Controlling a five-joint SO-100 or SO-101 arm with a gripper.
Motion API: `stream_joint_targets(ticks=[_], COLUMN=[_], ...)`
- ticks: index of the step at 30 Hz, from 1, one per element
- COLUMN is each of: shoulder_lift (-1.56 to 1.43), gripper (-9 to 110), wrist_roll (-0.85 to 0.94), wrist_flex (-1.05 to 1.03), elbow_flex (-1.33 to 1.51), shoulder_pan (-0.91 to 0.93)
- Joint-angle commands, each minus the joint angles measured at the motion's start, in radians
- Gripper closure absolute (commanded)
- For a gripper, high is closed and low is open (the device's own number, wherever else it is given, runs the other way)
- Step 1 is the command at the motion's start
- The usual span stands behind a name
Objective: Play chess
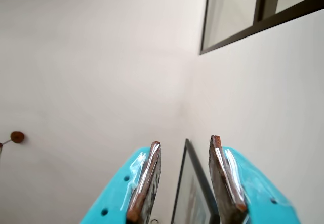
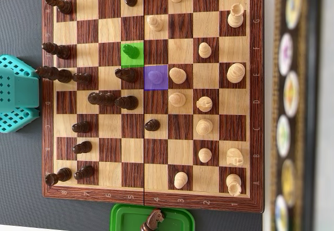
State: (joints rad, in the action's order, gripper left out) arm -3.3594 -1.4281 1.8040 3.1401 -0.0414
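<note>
Wrist view: turquoise two-finger gripper [image 1: 185,145] points at bare wall, jaws parted moderately, nothing held. Overhead view: wooden chessboard [image 2: 151,202] with dark and light pieces; green-tinted square [image 2: 132,54] diagonally adjoins purple-tinted square [image 2: 156,77].

Chessboard [image 2: 151,202], overhead view:
- green-tinted square [image 2: 132,55]: dark pawn on it; dark piece [image 2: 126,74] on next square below; squares left, right and above bare.
- purple-tinted square [image 2: 155,77]: pale pawn [image 2: 178,76] just right.
- dark cluster [image 2: 112,100] crowds middle left.
- bottom-centre squares mostly bare.
</note>
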Motion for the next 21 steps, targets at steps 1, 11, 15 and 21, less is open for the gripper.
stream_joint_targets(ticks=[1, 11, 15, 21], shoulder_lift=[0.015, 0.017, 0.018, 0.015], gripper=[86, 87, 87, 87], wrist_roll=[0.008, 0.008, 0.008, 0.009], wrist_flex=[-0.003, -0.005, -0.006, -0.077], elbow_flex=[0.02, 0.02, 0.02, 0.02], shoulder_pan=[0.0, -0.006, 0.0, -0.008])
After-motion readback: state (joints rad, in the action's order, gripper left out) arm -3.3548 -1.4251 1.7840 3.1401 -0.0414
